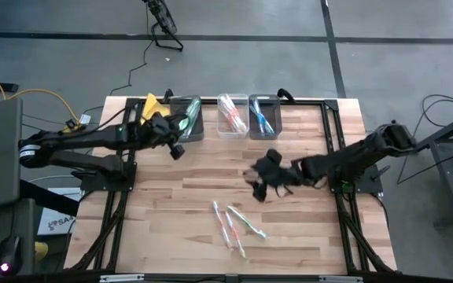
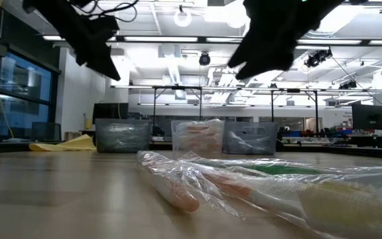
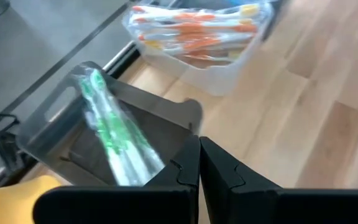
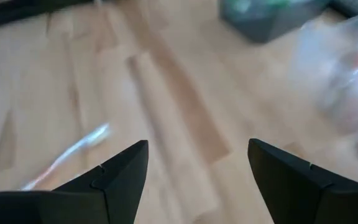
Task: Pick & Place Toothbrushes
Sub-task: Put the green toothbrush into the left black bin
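This is a robotics lab or industrial workshop hall. The wooden surface (image 1: 289, 236) sits in a black metal frame (image 1: 333, 149) on a grey concrete floor (image 1: 234, 71) with loose cables (image 1: 144, 59). Beyond it, the low view shows an open ceiling with strip lights (image 2: 158, 38), exposed ducts, tall windows (image 2: 18, 93), and desks with monitors (image 2: 370, 118).

No text, label or number can be read.

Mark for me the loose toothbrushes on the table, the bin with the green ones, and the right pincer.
loose toothbrushes (image 1: 233, 224): high view, middle of the cluster.
green-toothbrush bin (image 3: 73, 134): left wrist view, bare side wall.
right pincer (image 4: 197, 171): right wrist view, midway between its open fingertips.
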Controlling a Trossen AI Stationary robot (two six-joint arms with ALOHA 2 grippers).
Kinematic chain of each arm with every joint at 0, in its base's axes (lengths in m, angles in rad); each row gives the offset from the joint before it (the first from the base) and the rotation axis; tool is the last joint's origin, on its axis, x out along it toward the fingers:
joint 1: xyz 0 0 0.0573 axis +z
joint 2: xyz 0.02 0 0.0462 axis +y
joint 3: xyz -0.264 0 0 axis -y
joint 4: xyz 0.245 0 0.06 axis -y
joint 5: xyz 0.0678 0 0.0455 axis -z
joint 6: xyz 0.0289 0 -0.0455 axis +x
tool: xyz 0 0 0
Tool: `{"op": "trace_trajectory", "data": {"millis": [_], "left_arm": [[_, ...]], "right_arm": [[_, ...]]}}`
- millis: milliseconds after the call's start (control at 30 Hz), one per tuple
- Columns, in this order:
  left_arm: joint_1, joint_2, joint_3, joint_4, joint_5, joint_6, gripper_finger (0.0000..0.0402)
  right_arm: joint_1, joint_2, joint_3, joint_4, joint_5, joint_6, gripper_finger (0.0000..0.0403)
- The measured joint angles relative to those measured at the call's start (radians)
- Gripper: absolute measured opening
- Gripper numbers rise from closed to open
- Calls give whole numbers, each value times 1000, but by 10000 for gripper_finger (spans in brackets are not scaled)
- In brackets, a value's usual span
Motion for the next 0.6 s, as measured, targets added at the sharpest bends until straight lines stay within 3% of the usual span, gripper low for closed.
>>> {"op": "trace_trajectory", "data": {"millis": [300,600], "left_arm": [[-94,-130,-121,77,-33,-25,3],[-117,-160,-130,78,-32,-26,3]], "right_arm": [[236,193,0,126,45,120,270],[361,387,11,263,136,221,270]]}}
